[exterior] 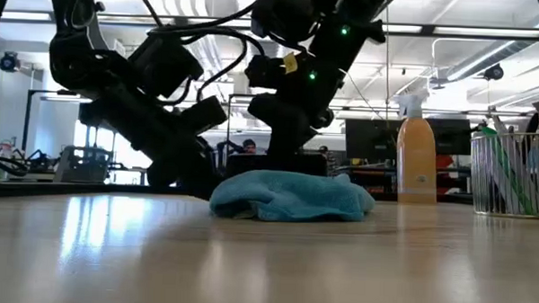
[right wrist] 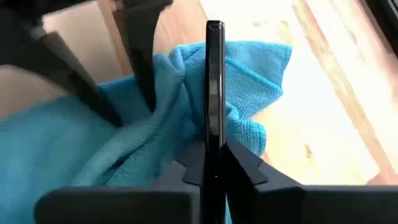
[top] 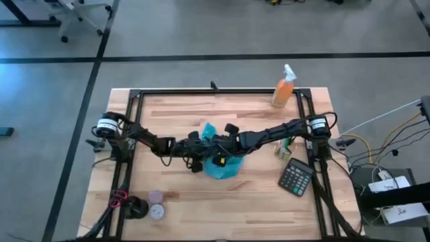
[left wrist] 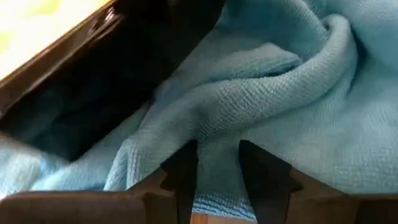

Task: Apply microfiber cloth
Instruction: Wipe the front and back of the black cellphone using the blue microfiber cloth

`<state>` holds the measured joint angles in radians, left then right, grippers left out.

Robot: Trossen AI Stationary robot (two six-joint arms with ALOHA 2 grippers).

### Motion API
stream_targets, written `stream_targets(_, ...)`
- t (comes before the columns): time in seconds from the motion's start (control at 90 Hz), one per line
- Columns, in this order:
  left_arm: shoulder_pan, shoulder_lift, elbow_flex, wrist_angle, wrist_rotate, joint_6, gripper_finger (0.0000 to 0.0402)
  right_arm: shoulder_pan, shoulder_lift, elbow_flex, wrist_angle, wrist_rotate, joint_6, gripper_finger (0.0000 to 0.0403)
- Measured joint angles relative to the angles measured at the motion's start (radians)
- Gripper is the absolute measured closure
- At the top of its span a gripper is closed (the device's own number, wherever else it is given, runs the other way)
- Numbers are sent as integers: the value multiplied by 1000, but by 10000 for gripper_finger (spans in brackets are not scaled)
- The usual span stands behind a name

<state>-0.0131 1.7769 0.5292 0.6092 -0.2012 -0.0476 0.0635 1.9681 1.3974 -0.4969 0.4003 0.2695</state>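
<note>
The turquoise microfiber cloth (top: 222, 167) lies bunched at the table's middle, its underside resting on the wood in the low view (exterior: 290, 197). A black phone (right wrist: 214, 87) shows edge-on in the right wrist view, with the cloth lying against one of its faces. My left gripper (left wrist: 217, 152) reaches in from the table's left, its fingers apart at the cloth. My right gripper (right wrist: 214, 155) reaches in from the right and is shut on the phone. In the high view both grippers (top: 199, 151) (top: 218, 144) meet over the cloth. My left gripper holds its two fingers (left wrist: 183, 174) apart over the cloth. Whether any of it is pinched between them, one layer or several, I cannot tell. The cloth beyond the fingers is slack and wrinkled, and runs up against the phone (left wrist: 93, 81). My right gripper pinches the phone by its two flat faces, near the phone's end closest to the wrist (right wrist: 214, 165). The fingers lie along the phone, which reaches forward past them. The cloth (right wrist: 155, 143) hangs against the face on the left gripper's side.
An orange spray bottle (top: 283, 87) stands at the far right. A mesh pen cup (top: 283, 149) and a calculator (top: 296, 177) are near the right edge. Small round things (top: 156, 205) lie at the near left. Bare wood shows along the near edge.
</note>
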Motion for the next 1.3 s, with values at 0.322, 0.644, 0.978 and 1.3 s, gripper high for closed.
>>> stream_targets(0.322,2,0,-65,63,-74,-34,295,1,-153,-29,-95,-33,9,392)
stream_targets(0.644,2,-9,-65,64,-78,29,275,-73,-207,-110,-63,-564,-107,392)
stream_targets(0.978,-1,-43,-69,51,-2,135,253,-150,-88,-205,253,-861,-148,379)
stream_targets(1.3,-17,-44,-69,56,18,129,218,-184,-74,-192,247,-671,-265,248)
